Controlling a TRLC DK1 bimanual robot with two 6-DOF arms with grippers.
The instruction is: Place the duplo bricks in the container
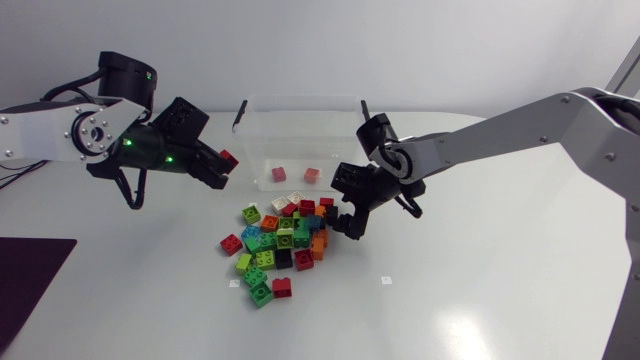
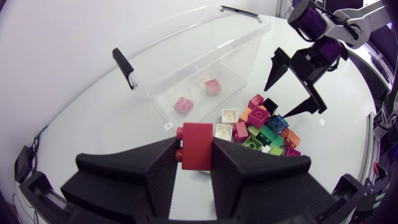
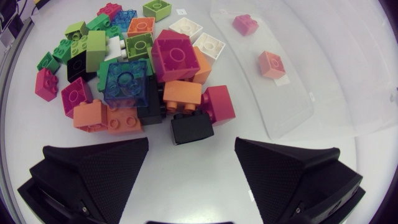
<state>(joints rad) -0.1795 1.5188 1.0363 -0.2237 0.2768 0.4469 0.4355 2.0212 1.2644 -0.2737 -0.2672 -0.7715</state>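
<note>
Done: two bricks point(image 1: 278, 174) in container point(image 1: 300, 98), upper centre.
Left claw point(image 1: 225, 166): clamped on red brick point(image 1: 229, 157).
Right claw point(image 1: 346, 217): apart above pile point(image 1: 280, 245).
Remaining: pile.

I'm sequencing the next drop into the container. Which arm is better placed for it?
Left. The left tool is shut on a red brick close to the container. The right tool is open and empty over the brick pile, so it would have to grasp first.
</note>
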